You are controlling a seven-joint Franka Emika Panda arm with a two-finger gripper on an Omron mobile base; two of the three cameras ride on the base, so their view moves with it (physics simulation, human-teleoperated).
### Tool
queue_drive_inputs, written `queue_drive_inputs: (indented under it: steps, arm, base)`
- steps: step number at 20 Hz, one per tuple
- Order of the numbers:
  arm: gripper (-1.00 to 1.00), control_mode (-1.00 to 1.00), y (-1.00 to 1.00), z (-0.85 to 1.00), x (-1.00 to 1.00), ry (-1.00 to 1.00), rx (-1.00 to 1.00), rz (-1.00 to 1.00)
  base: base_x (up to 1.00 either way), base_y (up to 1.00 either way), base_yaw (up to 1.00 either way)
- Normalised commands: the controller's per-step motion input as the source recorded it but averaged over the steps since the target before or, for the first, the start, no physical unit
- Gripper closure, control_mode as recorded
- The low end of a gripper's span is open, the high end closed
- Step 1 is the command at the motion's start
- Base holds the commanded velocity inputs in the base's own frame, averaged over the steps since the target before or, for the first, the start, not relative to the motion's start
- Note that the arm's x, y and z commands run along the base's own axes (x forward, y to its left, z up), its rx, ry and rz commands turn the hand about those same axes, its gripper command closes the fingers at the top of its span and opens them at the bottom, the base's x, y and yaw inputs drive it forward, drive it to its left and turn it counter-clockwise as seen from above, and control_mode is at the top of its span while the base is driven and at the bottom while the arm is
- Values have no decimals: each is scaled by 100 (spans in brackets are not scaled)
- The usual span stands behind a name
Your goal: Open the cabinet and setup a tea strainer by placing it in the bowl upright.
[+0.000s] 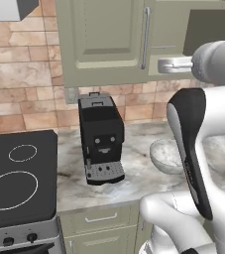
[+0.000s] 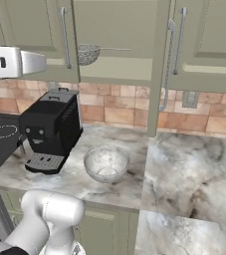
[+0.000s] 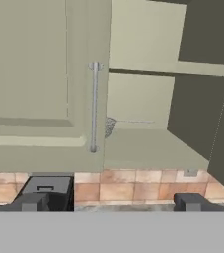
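The two-finger gripper (image 3: 111, 201) hangs wide open and empty before the sage-green wall cabinet (image 3: 44, 74), whose right door stands ajar. Ahead of it the grey mesh tea strainer (image 2: 87, 54) rests on the cabinet's floor. Below lie the marbled countertop (image 2: 184, 174), the whitish marbled bowl (image 2: 106, 163) and a black coffee machine (image 2: 50, 129), backed by a brick-tile wall (image 1: 15, 84).

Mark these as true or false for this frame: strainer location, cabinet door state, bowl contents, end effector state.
1. The tea strainer lies inside the cabinet. True.
2. Both cabinet doors are shut. False: the right-hand door is swung open.
3. The bowl already holds the strainer. False: it is empty, on the counter beside the coffee machine.
4. The end effector is open, gripping nothing. True.
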Motion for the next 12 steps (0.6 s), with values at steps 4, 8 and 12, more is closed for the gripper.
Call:
queue_drive_inputs:
  steps: [4, 8, 12]
  arm:
    - [-100, -100, 0, 2, 18, 1, 10, 0]
    - [-100, -100, 0, 11, 38, 7, 11, 0]
    - [-100, -100, 0, -3, 55, 6, 5, 0]
  base:
    - [0, 0, 0]
    - [0, 0, 0]
    - [0, 0, 0]
